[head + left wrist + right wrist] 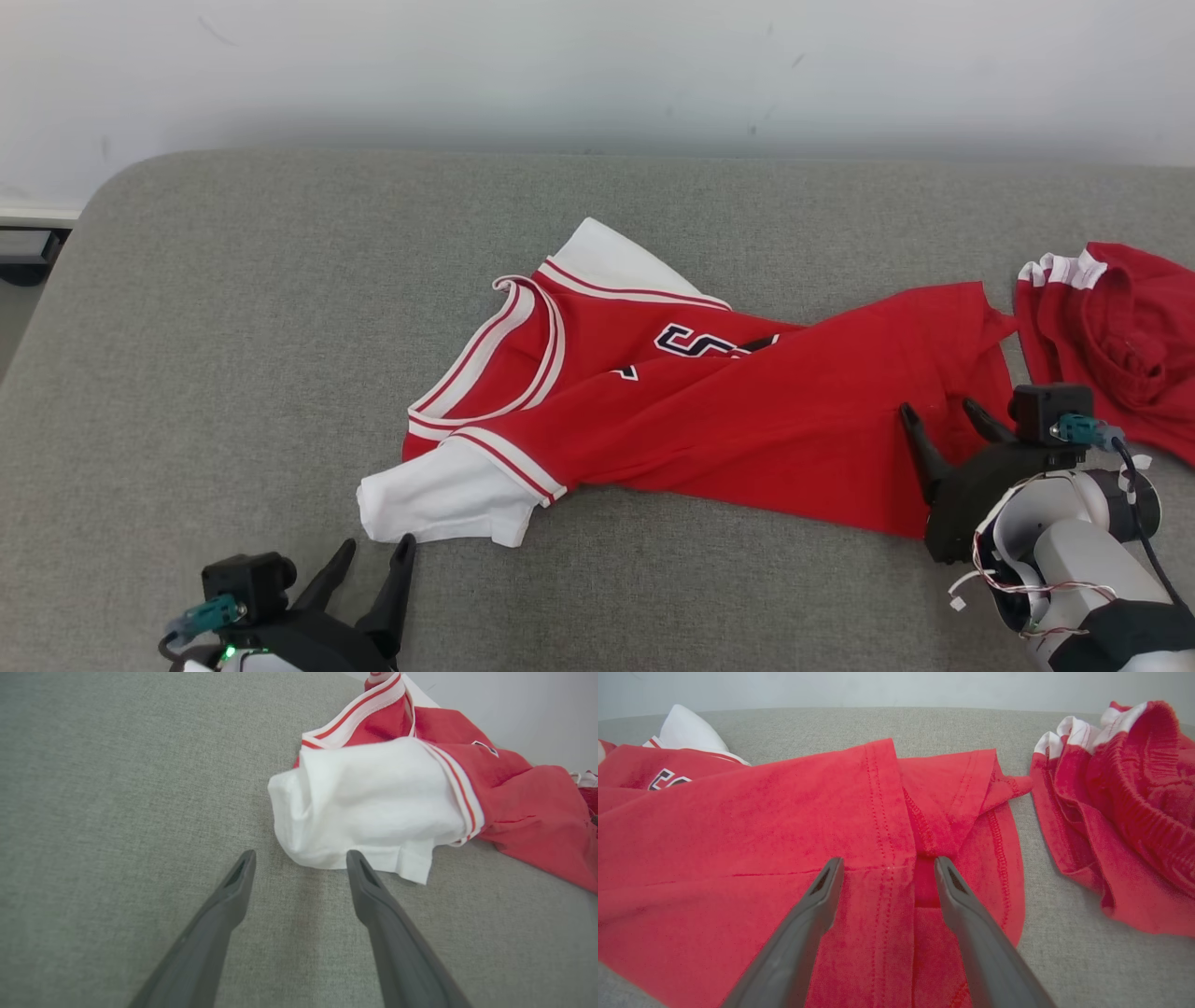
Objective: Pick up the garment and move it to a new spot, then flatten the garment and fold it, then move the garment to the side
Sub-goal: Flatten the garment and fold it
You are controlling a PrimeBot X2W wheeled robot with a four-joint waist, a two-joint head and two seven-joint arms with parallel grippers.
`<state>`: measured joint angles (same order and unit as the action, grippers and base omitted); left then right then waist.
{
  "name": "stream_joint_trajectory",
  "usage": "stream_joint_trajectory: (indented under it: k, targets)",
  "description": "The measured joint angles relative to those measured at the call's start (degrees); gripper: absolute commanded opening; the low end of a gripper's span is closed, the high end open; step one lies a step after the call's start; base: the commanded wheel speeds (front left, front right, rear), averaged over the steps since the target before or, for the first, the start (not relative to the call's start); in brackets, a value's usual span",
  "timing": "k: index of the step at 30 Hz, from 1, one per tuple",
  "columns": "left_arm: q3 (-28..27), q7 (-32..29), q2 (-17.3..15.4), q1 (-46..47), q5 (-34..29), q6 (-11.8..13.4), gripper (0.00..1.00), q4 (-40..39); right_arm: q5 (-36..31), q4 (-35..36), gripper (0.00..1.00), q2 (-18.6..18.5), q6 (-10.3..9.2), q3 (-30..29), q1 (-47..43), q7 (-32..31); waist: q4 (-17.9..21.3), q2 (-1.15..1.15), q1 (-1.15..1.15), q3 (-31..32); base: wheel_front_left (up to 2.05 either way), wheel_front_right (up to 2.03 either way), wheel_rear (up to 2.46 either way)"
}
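Note:
The garment (709,411) is a red shirt with white sleeves and white-striped trim, lying crumpled across the middle of the grey surface. My left gripper (376,546) is open just short of its near white sleeve (369,807), with nothing between the fingers (301,856). Over the garment's red hem at the right, my right gripper (938,409) stands open. In the right wrist view its fingertips (887,863) straddle a stitched fold of the hem (920,835), not closed on it.
A second red garment (1120,336) with white trim lies bunched at the far right edge, also seen as a heap (1125,802). The grey padded surface (233,355) ends at a rounded left corner and a white wall (597,65) behind.

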<state>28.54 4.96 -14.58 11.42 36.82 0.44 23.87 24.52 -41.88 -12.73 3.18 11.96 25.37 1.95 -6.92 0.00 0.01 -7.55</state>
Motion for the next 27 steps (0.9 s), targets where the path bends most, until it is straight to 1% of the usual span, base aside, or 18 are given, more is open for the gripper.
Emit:
stream_joint_trajectory:
  k: [3, 4, 5, 6, 7, 8, 10, 16, 22, 27]
  targets:
    - [0.1, -0.5, 0.3, 1.3, 0.5, -0.5, 1.00, 1.3, 0.0, -1.2, 1.00, 0.1, -0.01, 0.2, 1.1, -0.5, -0.1, 0.00, 0.00, -0.3, 0.00, 0.00, 0.00]
    - [0.2, -1.2, 0.5, 1.7, 0.8, -0.8, 0.92, 1.8, 0.0, -1.5, 1.00, 0.2, -0.01, 0.2, 1.3, -0.5, -0.2, 0.00, 0.00, -0.4, 0.00, 0.00, 0.00]
    - [0.4, -1.5, 0.8, 2.2, 1.0, -1.4, 0.79, 2.3, 0.0, -1.9, 0.93, 0.2, -0.10, 0.2, 1.3, -0.5, -0.3, 0.00, 0.00, -0.5, 0.00, 0.00, 0.00]
    - [0.4, -1.5, 1.2, 2.4, 1.0, -1.6, 0.40, 2.7, 0.0, -2.5, 0.50, 0.3, -0.14, 0.3, 1.4, -0.9, -0.4, 0.00, 0.00, -0.6, 0.00, 0.00, 0.00]
    - [0.2, -1.5, 1.7, 2.5, 1.5, -1.9, 0.05, 3.2, 0.0, -2.9, 0.00, 0.4, -0.14, 0.3, 1.5, -1.0, -0.5, 0.00, 0.00, -0.7, 0.00, 0.00, 0.00]
    - [0.3, -2.0, 2.3, 2.9, 2.3, -2.4, 0.00, 3.7, 0.1, -3.1, 0.00, 0.5, -0.14, 0.3, 1.7, -1.0, -0.6, 0.00, 0.00, -0.8, 0.00, 0.00, 0.00]
    - [0.4, -2.3, 2.9, 3.5, 3.2, -2.8, 0.00, 4.8, 0.1, -3.8, 0.00, 0.7, -0.13, 0.4, 2.4, -1.0, -0.8, 0.00, 0.00, -1.0, 0.00, 0.00, 0.00]
    - [0.4, -2.0, 3.2, 4.5, 3.3, -3.5, 0.00, 6.5, 0.2, -5.2, 0.00, 0.9, 0.21, 0.4, 3.4, -0.7, -0.9, 0.00, 0.00, -1.3, 0.00, 0.00, 0.00]
    - [0.3, -0.6, 1.6, 4.4, 2.5, -3.6, 0.00, 5.8, 1.8, -5.3, 0.00, 0.9, 1.41, -0.5, 3.3, 1.6, -0.7, 0.00, -0.01, -0.2, 0.00, 0.00, 0.00]
    - [0.1, 0.6, 0.1, 2.7, 2.5, -4.3, 0.00, 0.7, 3.7, -1.6, 0.00, -0.3, 2.92, -1.6, 1.0, 4.4, -0.6, 0.00, -0.01, 1.7, 0.00, 0.00, 0.00]
